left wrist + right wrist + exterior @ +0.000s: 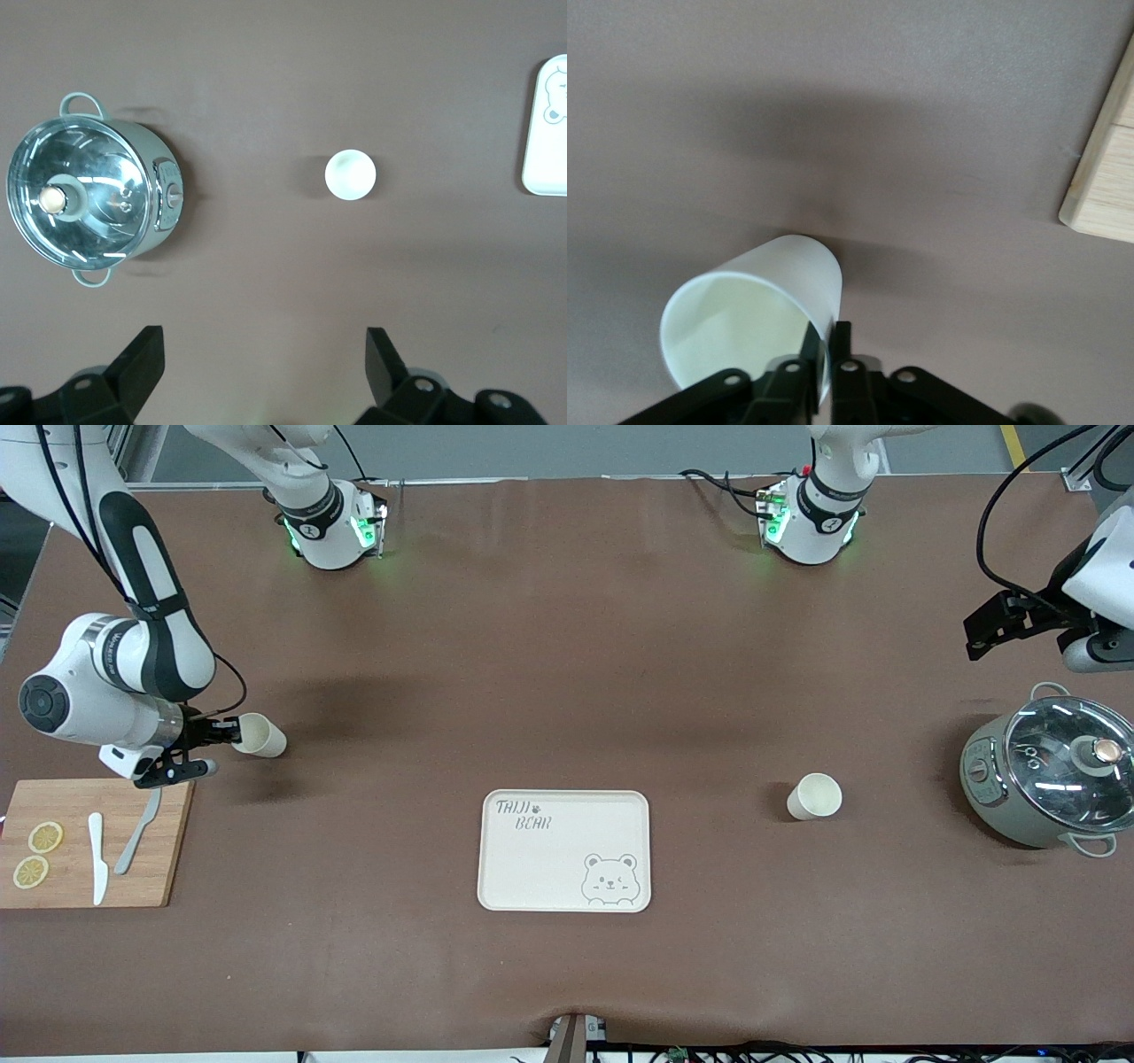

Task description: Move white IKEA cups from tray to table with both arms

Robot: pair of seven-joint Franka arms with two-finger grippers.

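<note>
- The cream-white rounded rectangular tray (567, 850) with its grey bear drawing carries nothing; it lies near the brown matte table's (567, 646) middle.
- One small cream-white handleless cup (814, 795) stands upright on the table toward the left arm's end, beside the grey glass-lidded pot (1050, 779).
- Left gripper (264, 354) hangs above, fingers wide apart, holding nothing.
- Right gripper (199, 751) pinches the second cup's (259, 735) wall, down at the table by the wooden board's (89, 855) corner.
- Judged: only the release remains.

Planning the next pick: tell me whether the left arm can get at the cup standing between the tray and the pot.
Probably yes. The cup stands upright and alone on the table, apart from the pot and the tray. The left gripper hangs open over the table above the pot's end, with nothing in between.
</note>
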